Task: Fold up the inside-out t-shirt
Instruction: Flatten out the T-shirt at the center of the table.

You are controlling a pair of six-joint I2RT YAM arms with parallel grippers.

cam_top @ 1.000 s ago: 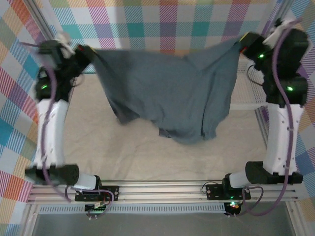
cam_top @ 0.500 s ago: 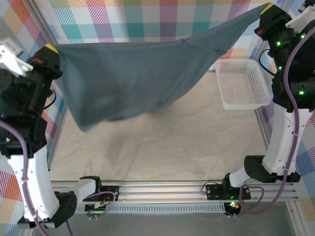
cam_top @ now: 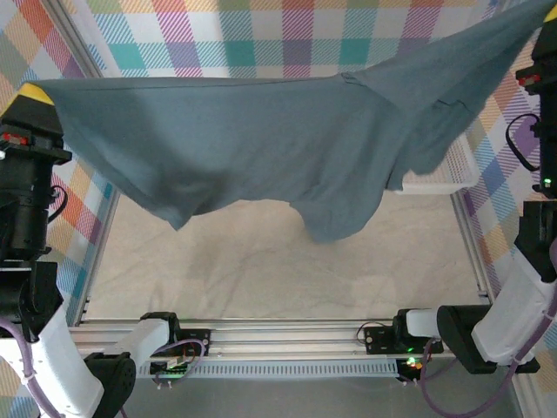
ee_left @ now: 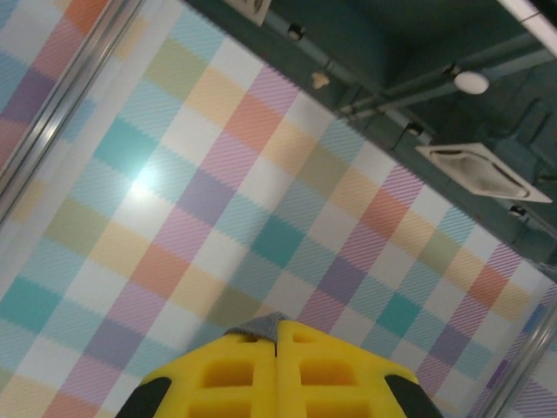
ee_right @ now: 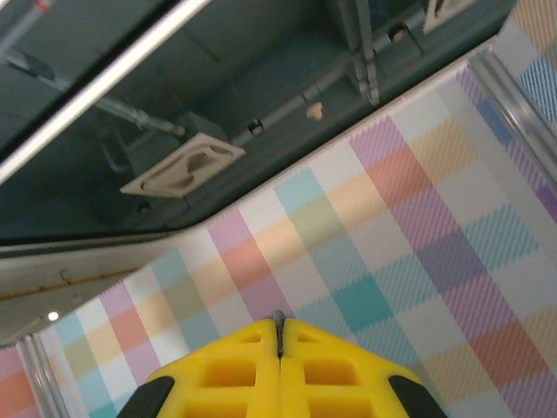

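Both pincers are clamped fully shut on cloth: the left gripper (ee_left: pixel 277 327) shows a sliver of grey fabric nipped between its yellow fingertips, and the right gripper (ee_right: pixel 279 326) shows a thin dark line of it in the same place. Between them the inside-out t-shirt (cam_top: pixel 261 148) hangs in the air above the table (cam_top: pixel 261 270), touching nothing below as far as the top view shows. Each hold looks to be on a mere edge, so any wider spread of the arms could pull a corner free and drop that side in a heap. The drooping right part hangs in front of the white mesh basket (cam_top: pixel 454 178) and could catch its rim on the way down. The shirt's long axis runs side to side, its taut upper edge climbing toward the right arm, with the body sagging beneath and one lobe lowest, right of centre. Which edge is hem or collar I cannot tell.
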